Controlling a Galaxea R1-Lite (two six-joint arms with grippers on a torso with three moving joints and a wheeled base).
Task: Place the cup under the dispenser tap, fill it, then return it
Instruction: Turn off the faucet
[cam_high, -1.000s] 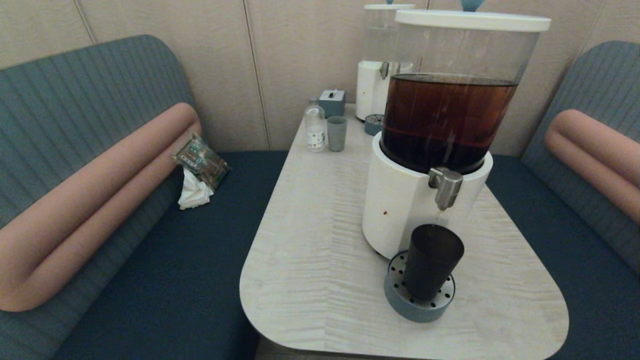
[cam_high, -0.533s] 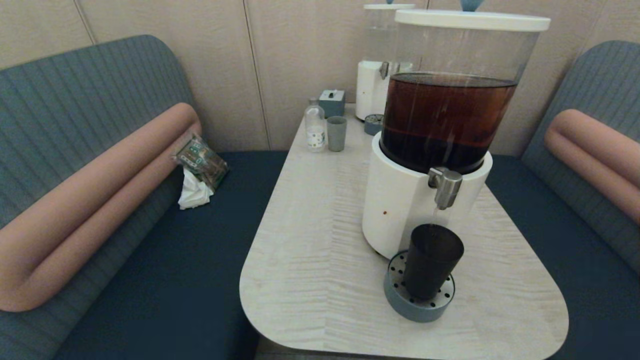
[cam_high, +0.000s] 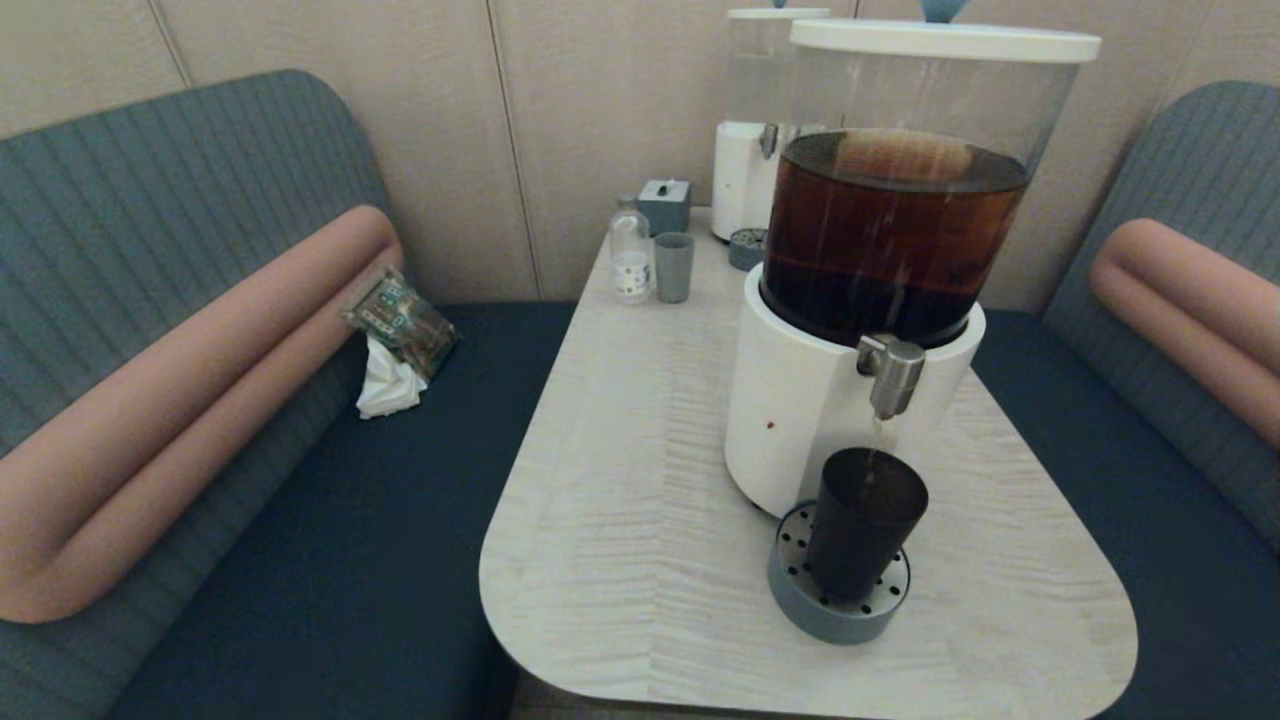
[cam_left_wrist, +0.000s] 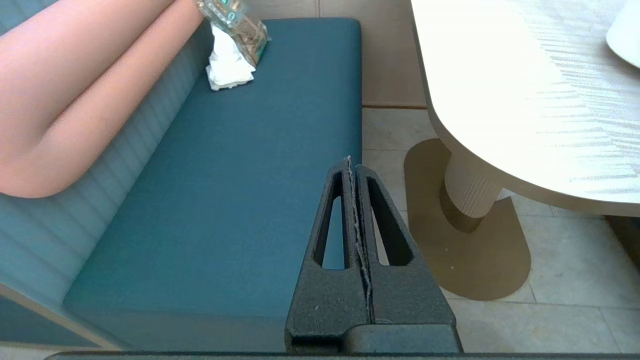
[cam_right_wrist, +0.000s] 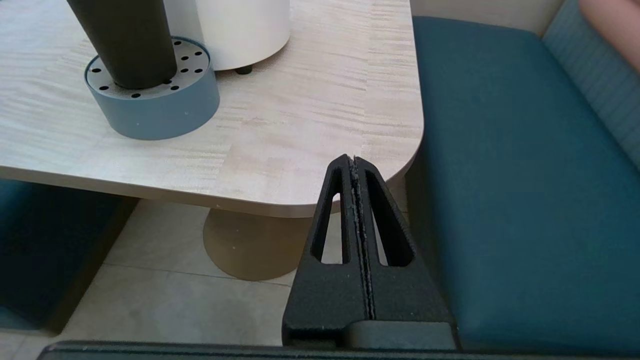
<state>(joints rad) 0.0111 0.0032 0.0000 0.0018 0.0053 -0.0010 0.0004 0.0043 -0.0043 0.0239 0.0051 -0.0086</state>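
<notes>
The dark tapered cup (cam_high: 862, 520) stands upright on the round grey-blue drip tray (cam_high: 836, 605), directly below the steel dispenser tap (cam_high: 890, 372) of the big white-based dispenser (cam_high: 800, 410) holding dark brown liquid. A thin stream falls from the tap into the cup. In the right wrist view the cup (cam_right_wrist: 125, 40) and tray (cam_right_wrist: 155, 107) sit on the table, well away from my right gripper (cam_right_wrist: 353, 160), which is shut, empty and held low off the table's near corner. My left gripper (cam_left_wrist: 349, 161) is shut, empty, low beside the bench seat. Neither arm shows in the head view.
At the table's (cam_high: 620, 480) far end stand a small bottle (cam_high: 630, 255), a grey-blue tumbler (cam_high: 673, 267), a small box (cam_high: 664, 204) and a second clear-tank dispenser (cam_high: 750, 170). Blue benches flank the table; a wrapper and tissue (cam_high: 395, 345) lie on the left one.
The liquid surface in the tank now shows a pale reflection on top. The cup, the tap and my left gripper have stayed where they were; my right gripper has moved lower.
</notes>
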